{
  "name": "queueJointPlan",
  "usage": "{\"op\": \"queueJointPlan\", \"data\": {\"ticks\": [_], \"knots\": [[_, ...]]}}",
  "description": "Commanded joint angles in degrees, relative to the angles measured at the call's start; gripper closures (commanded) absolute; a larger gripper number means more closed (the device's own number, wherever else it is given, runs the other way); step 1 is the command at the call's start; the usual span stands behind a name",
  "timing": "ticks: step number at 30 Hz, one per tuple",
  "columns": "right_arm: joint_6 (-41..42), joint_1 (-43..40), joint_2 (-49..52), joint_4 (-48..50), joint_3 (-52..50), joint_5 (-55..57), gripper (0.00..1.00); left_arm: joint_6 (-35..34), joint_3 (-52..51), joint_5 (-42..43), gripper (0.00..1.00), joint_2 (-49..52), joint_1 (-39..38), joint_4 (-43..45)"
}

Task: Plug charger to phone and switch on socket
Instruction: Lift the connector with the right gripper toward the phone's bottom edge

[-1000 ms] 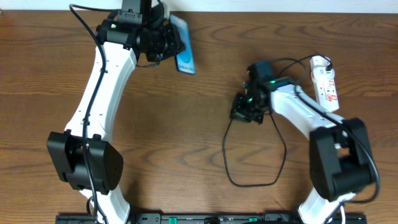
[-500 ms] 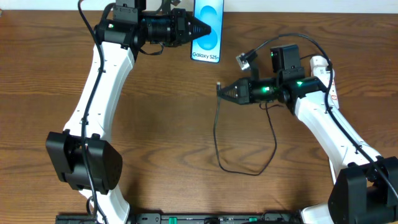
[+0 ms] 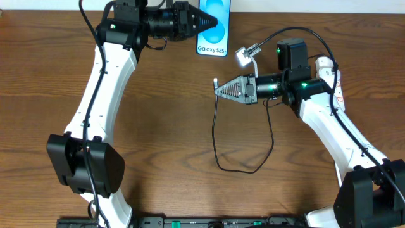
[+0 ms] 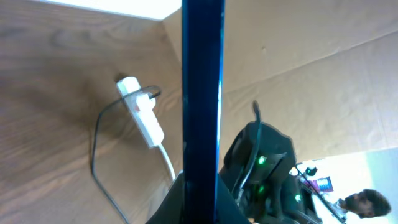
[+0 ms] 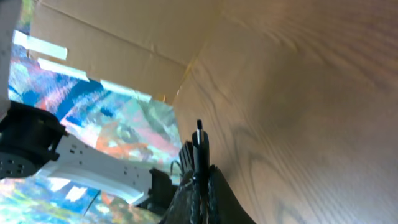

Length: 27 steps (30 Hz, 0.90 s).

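Note:
My left gripper [image 3: 214,22] is shut on the phone [image 3: 214,28], held up at the table's back edge, its blue-and-white "Galaxy S25+" screen facing the overhead camera. In the left wrist view the phone [image 4: 202,87] shows edge-on between the fingers. My right gripper [image 3: 218,90] is shut on the charger [image 3: 215,126] near its connector tip [image 5: 198,134], below and slightly right of the phone, pointing left. The black cable hangs down in a loop over the table. The white socket [image 3: 330,79] lies at the far right behind my right arm; it also shows in the left wrist view [image 4: 143,112].
The brown wooden table [image 3: 164,126] spreads under both arms. Cardboard walls rise at the table's sides. A black rail [image 3: 202,223] runs along the front edge.
My left gripper has shifted the phone slightly up and right. My right gripper has moved left and a little up with the charger tip, closer to the phone. The cable loop followed.

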Motion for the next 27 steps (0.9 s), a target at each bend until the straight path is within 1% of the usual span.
{"op": "queueJointPlan", "data": {"ticks": [1,5,9,15,20,27], "knots": [[5.5,0.3,-0.6,3.7,0.6,-2.0,0.99,-6.3,0.2,2.0,0.93,-0.3,0.3,4.8],[12.0,0.3,-0.6,12.3,0.6,-2.3,0.99,-10.6,0.2,2.0,0.93,-0.3,0.3,8.7],[19.3,0.3,-0.6,21.0,0.6,-2.3,0.99,-11.3,0.2,1.9,0.93,-0.3,0.3,9.7],[26.3,0.3,-0.6,30.5,0.6,-2.8,0.99,-15.4,0.2,2.0,0.93,-0.3,0.3,13.7],[29.1,0.3,-0.6,34.8,0.6,-4.8,0.99,-17.0,0.2,2.0,0.93,-0.3,0.3,15.9],[31.3,-1.1,-0.6,35.8,0.6,-4.0,0.99,-17.0,0.2,2.7,0.93,-0.3,0.3,15.8]]}}
